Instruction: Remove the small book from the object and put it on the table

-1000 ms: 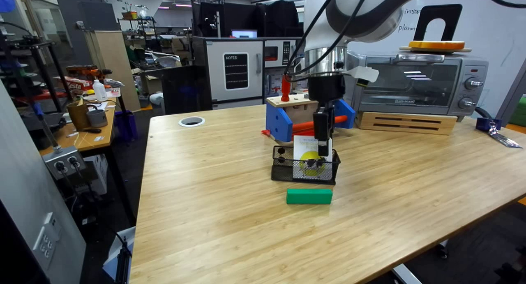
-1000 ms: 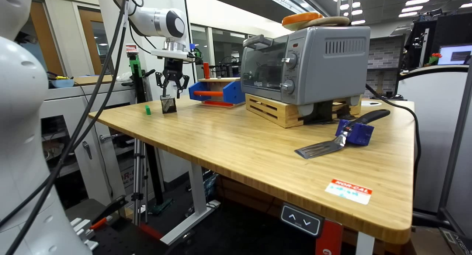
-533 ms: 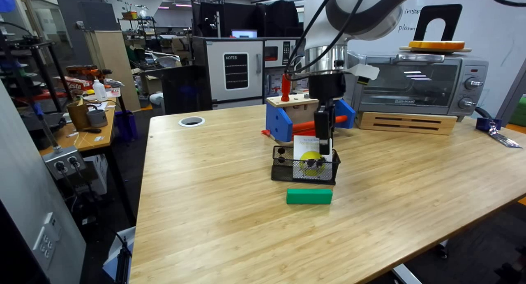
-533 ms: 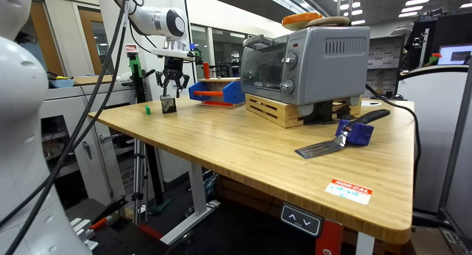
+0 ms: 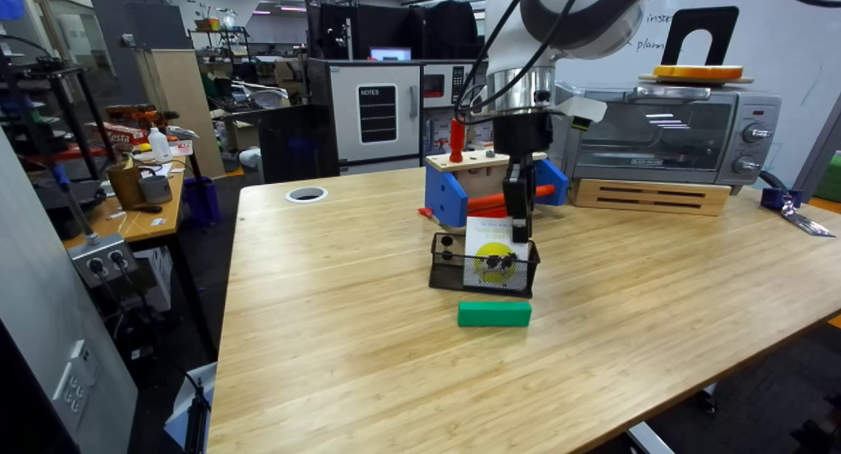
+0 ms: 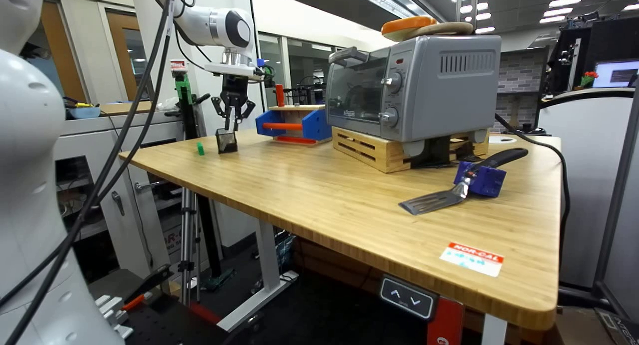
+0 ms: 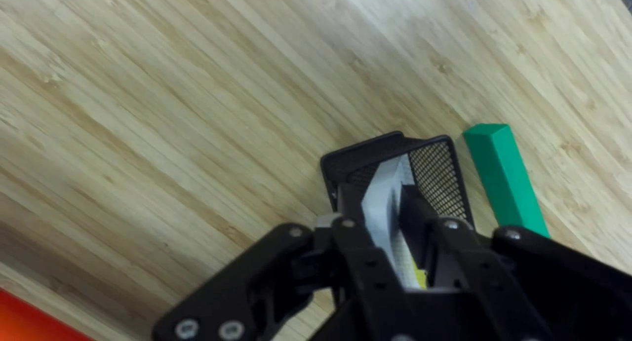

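Small book [image 5: 491, 249] now pinched between fingers [image 5: 521, 219]; rack [image 5: 447, 278] shifted

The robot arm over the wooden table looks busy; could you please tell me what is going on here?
The robot's gripper straddles the top of the small book from above and appears to be closed on it. The book sits in the black mesh rack, its upper part showing above the rim, and has not yet been lifted out. The aim is to put it on the table, where a green block lies beside the rack.
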You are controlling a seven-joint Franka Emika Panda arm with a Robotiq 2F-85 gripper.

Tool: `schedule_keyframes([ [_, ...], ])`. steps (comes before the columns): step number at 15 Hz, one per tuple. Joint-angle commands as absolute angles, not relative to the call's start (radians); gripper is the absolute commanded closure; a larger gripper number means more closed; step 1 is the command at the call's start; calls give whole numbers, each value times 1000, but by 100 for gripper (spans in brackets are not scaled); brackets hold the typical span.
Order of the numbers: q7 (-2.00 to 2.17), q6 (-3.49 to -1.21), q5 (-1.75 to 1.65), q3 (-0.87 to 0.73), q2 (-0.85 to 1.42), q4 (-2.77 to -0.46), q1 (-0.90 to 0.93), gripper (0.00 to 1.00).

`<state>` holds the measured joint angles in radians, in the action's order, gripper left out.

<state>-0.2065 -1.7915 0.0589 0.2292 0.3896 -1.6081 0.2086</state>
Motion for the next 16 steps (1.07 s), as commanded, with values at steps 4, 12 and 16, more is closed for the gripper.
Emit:
schedule_keyframes([
  [4, -197, -1732, 58, 221, 413, -1560, 214, 97],
  [12, -194, -1722, 48, 220, 416, -1543, 219, 96],
  [16, -184, -1742, 11, 218, 394, -1542, 232, 96],
])
